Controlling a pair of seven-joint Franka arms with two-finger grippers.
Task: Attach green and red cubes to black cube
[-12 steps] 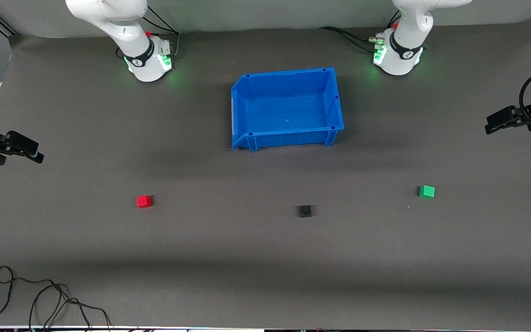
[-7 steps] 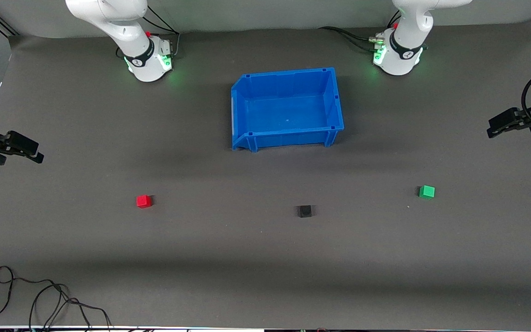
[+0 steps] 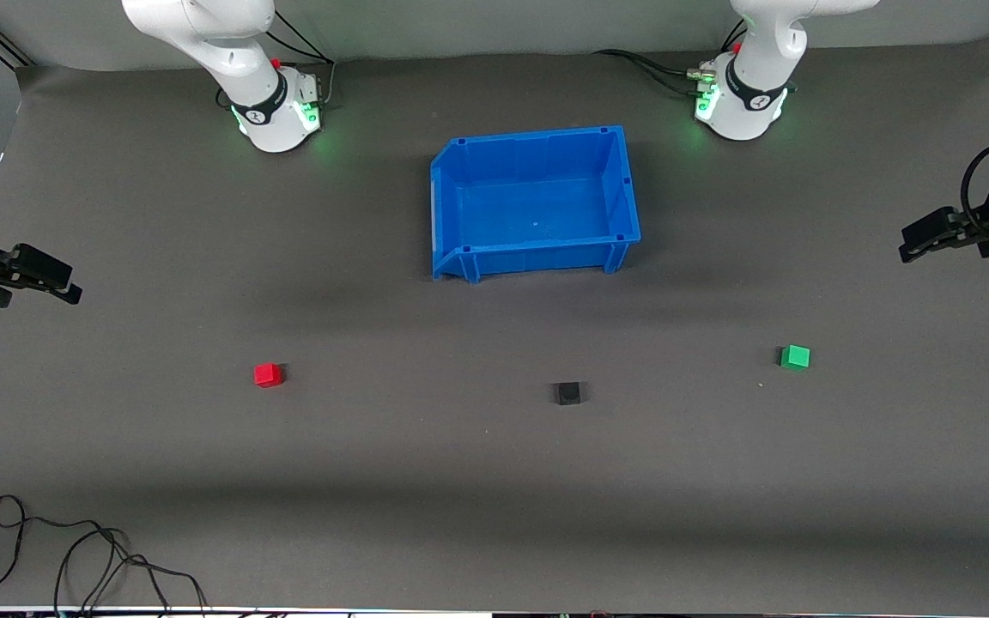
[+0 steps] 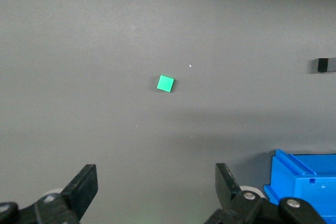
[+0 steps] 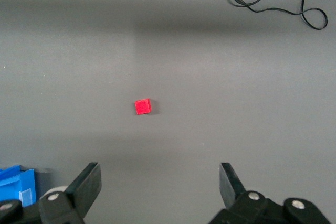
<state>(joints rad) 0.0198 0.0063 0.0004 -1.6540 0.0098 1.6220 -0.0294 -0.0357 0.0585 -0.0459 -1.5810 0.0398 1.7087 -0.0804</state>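
Three small cubes lie apart on the dark grey counter (image 3: 494, 481), all nearer the front camera than the open blue plastic bin (image 3: 536, 202), which sits at mid-counter between the two arm bases. The small bright red plastic cube (image 3: 268, 375) rests toward the right arm's end of the counter. The small matte black cube (image 3: 568, 393) lies roughly midway along and slightly nearer the camera than the other two. The small bright green plastic cube (image 3: 795, 356) rests toward the left arm's end. No cube touches another, and none is in the bin.

The left gripper (image 3: 919, 243) hangs in the air over the counter's edge at the left arm's end, holding nothing; its wrist view shows the two black fingers (image 4: 84, 187) spread wide, with the green cube (image 4: 165, 83) lying on the counter well clear of them. The right gripper (image 3: 55, 283) hangs over the counter's edge at the right arm's end, likewise empty, its fingers (image 5: 88, 182) spread wide, the red cube (image 5: 143, 106) well apart from them. A loose black cable (image 3: 74, 549) coils on the counter near the front camera at the right arm's end.
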